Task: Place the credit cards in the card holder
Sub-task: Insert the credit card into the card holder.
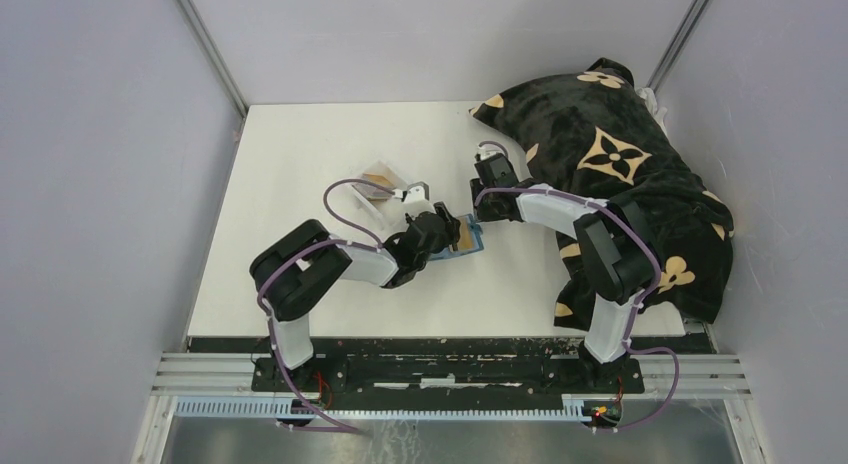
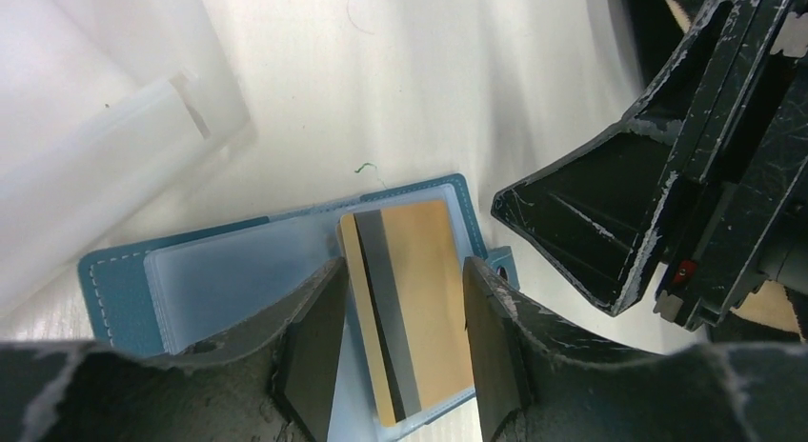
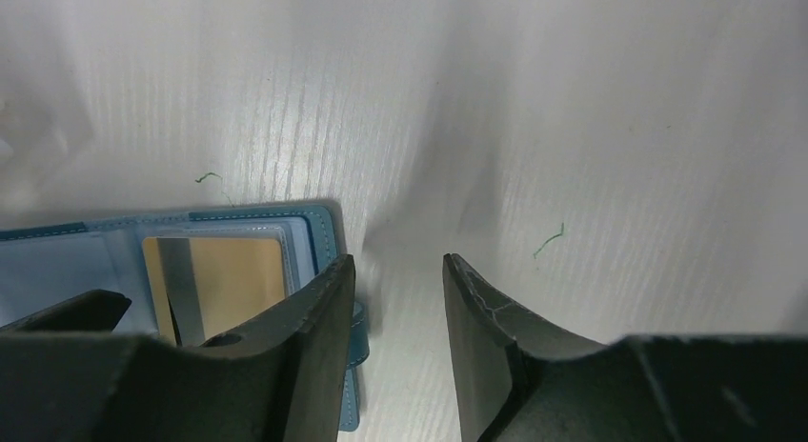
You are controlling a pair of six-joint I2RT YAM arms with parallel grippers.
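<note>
The teal card holder (image 2: 119, 285) lies open on the white table (image 1: 330, 144), with its clear sleeves facing up. A tan credit card (image 2: 424, 290) with a grey stripe sits in the sleeve on the holder's right half. My left gripper (image 2: 402, 271) is open and straddles that card, with a fingertip right at each side. My right gripper (image 3: 398, 266) is open over bare table just right of the card holder (image 3: 319, 234), next to its snap tab (image 3: 358, 320). From above, both grippers meet at the card holder (image 1: 472, 246).
A clear plastic tray (image 1: 375, 189) stands just behind the left arm, close to the holder's left side (image 2: 114, 147). A black cushion with tan flower marks (image 1: 610, 164) covers the table's right side. Thin green threads (image 3: 548, 240) lie on the table.
</note>
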